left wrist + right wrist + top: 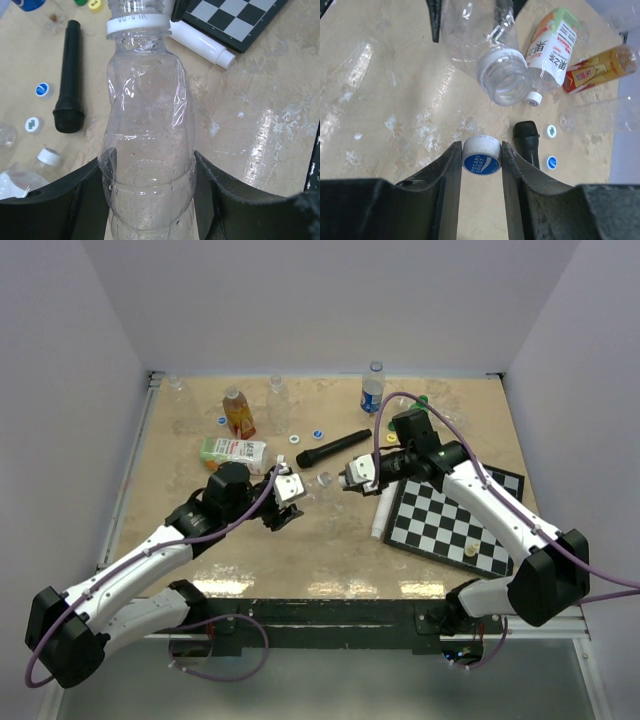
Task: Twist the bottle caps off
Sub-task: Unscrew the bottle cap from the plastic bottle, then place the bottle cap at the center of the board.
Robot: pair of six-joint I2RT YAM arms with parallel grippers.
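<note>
Left gripper [147,180]: clamped on the lower body of a clear bottle [147,115], with one dark finger on each side and the thin wall dented.
Clear bottle: held between the two arms over the middle of the worktop [330,560], neck pointing toward the right arm. Its mouth is open and a white collar ring [137,22] sits on the neck.
Right gripper [481,156]: pinching a white cap [481,159] by its ribbed rim, the blue printed top facing the wrist camera.
White cap: off the clear bottle and apart from its open mouth, between the right gripper's fingers.
Loose caps: a blue cap [552,162] and a white-green cap [551,131] lie on the worktop beside the black microphone [333,448].
Other bottles: the amber bottle [238,412] with a red-yellow label stands at the back left. A blue-labelled bottle [372,388] stands at the back. A green-and-white labelled bottle [233,450] lies on its side.
Chessboard [455,515]: on the right side of the worktop, with a white tube [384,512] along its left edge.
</note>
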